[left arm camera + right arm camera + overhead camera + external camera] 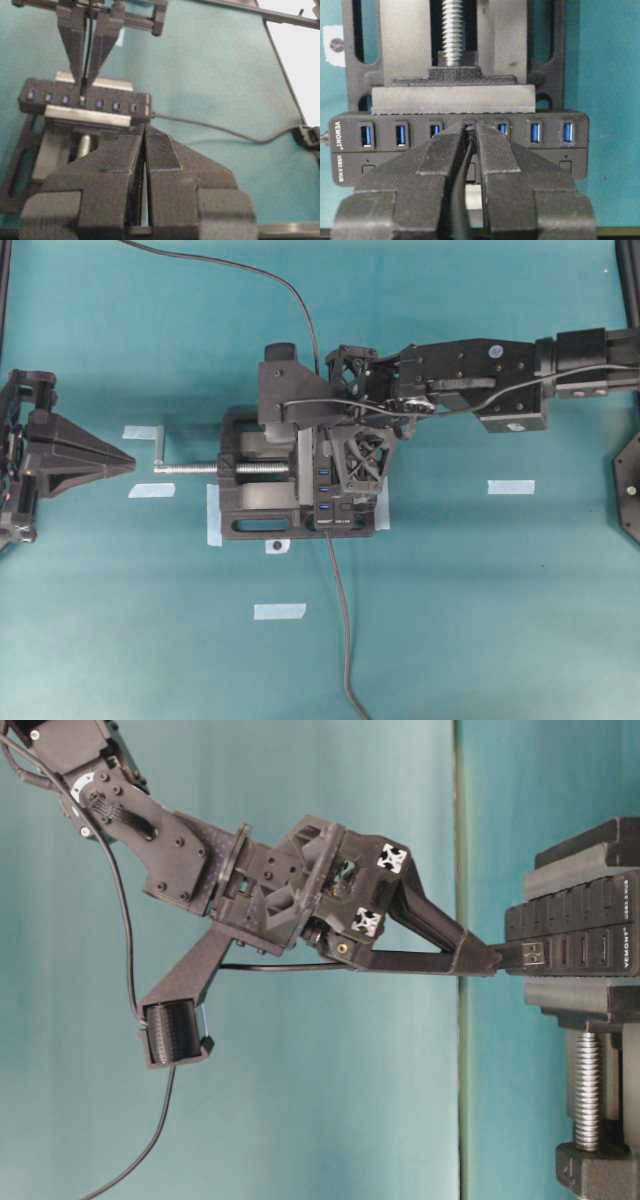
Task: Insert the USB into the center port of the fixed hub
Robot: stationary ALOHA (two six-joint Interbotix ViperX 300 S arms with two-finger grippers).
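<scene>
R jaws were clamped tight on the USB (527,955) just behind its tip, cable (461,200) trailing back between the fingers – prob. so the plug stayed rigid and level for the push. Plug tip sat at the center port (83,100) of the fixed hub (340,150), seemingly touching or partly in; depth unclear. Hub was pinched in the vise (250,520) on the counter (480,620), so it couldn't slide. L jaws (145,165) were closed on nothing, parked well apart – just watching.
</scene>
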